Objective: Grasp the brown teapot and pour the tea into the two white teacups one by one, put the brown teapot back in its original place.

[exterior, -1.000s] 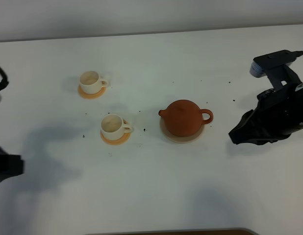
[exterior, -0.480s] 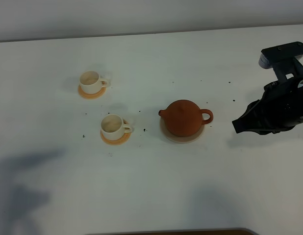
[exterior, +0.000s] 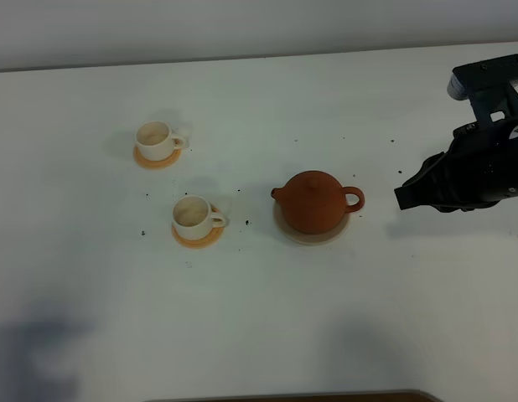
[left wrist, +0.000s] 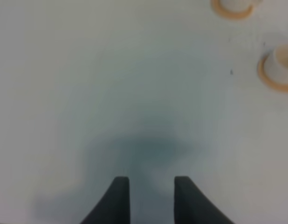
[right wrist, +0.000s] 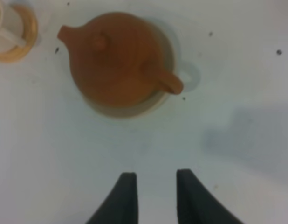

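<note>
The brown teapot (exterior: pixel 315 201) sits upright on the pale beige coaster (exterior: pixel 311 237) right of the table's middle, spout to the left and loop handle to the right. The two white teacups stand on orange saucers to its left, one farther back (exterior: pixel 155 139) and one nearer (exterior: pixel 193 216). My right gripper (exterior: pixel 403 198) hovers to the right of the teapot's handle, apart from it, open and empty. In the right wrist view the teapot (right wrist: pixel 115 58) lies ahead of the gripper (right wrist: pixel 155 196). My left gripper (left wrist: pixel 147 196) is open and empty over bare table; both cups (left wrist: pixel 279 69) show far off.
The white table (exterior: pixel 259 318) carries small dark specks around the cups and teapot. My right arm's black body (exterior: pixel 485 159) fills the right edge of the exterior view. A dark strip runs along the table's front edge (exterior: pixel 326 396).
My left arm has withdrawn out of the exterior view on the left, leaving only its shadow. My right gripper has shifted slightly back and to the right. Teapot and cups have not moved.
</note>
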Robot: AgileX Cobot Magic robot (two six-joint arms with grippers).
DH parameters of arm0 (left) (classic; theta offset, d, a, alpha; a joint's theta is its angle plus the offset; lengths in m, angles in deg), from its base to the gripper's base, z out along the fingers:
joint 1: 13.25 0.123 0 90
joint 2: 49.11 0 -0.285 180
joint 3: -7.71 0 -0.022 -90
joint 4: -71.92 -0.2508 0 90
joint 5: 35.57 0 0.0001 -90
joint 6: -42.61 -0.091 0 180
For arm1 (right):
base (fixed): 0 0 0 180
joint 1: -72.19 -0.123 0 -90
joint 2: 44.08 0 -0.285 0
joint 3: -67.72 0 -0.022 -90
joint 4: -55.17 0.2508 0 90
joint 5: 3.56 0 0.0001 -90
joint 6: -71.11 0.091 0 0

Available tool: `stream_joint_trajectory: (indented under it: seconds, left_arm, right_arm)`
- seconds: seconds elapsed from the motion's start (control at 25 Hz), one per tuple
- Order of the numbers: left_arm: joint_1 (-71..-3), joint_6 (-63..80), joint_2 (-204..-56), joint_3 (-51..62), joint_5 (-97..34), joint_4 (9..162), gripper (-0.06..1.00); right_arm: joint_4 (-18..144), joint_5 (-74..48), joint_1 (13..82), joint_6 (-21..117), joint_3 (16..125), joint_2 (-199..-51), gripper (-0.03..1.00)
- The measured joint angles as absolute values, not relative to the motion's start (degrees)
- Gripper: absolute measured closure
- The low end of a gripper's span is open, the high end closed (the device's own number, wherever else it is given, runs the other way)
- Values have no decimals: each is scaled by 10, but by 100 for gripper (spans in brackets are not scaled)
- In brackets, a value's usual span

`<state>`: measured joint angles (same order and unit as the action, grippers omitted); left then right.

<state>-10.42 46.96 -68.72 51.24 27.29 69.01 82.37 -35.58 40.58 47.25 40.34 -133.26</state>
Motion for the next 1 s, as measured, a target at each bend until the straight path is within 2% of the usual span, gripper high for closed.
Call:
stream_joint_trajectory:
  seconds: [0.2,0.52,1.0]
  left_arm:
    - [-104,468,-625,569,262,690,67]
    - [-104,465,-602,584,253,691,67]
    - [-104,465,-602,585,253,690,67]
  right_arm:
    - [822,-357,406,474,429,-1333,73]
    - [812,-366,406,478,491,-1333,73]
    - [668,-451,406,596,605,-1403,73]
